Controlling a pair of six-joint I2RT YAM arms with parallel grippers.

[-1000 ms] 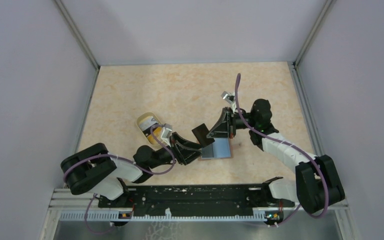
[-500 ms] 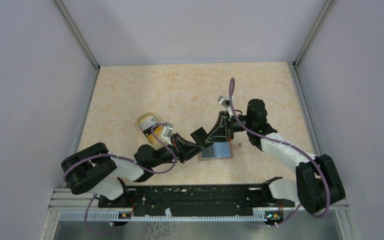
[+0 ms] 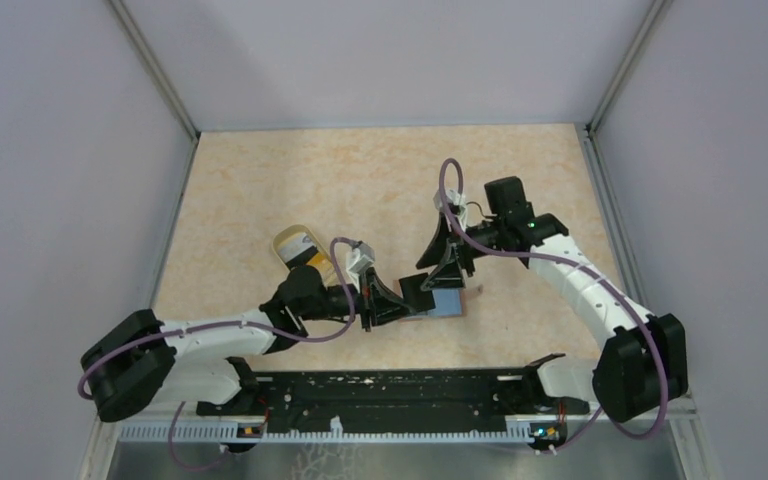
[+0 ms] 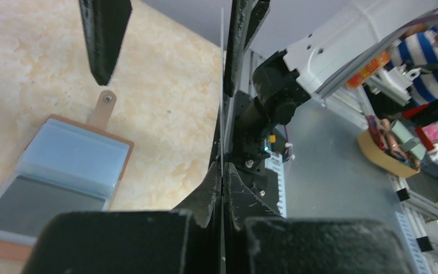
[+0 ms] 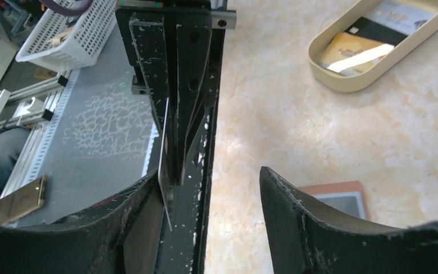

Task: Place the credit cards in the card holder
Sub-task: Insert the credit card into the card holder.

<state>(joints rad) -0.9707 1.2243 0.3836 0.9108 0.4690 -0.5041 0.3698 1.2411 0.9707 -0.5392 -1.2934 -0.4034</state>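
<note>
Right wrist view: "VIP" marks the printed card (image 5: 402, 10) in the tray (image 5: 342, 83); left gripper (image 4: 222, 168) clamps a thin card (image 5: 164, 165) between right gripper's (image 5: 208, 177) parted fingers (image 5: 296, 217).

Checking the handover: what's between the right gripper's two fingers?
A card, edge-on, clamped by the left gripper, close to one finger of the right gripper. Left wrist view shows it.

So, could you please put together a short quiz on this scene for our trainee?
1. True or false: the left gripper is shut on a card.
2. Which colour is the lining of the open card holder? A red, B light blue, C green.
3. Fill in: the right gripper has its jaws ___.
Key: 1 true; 2 B; 3 open.
</note>
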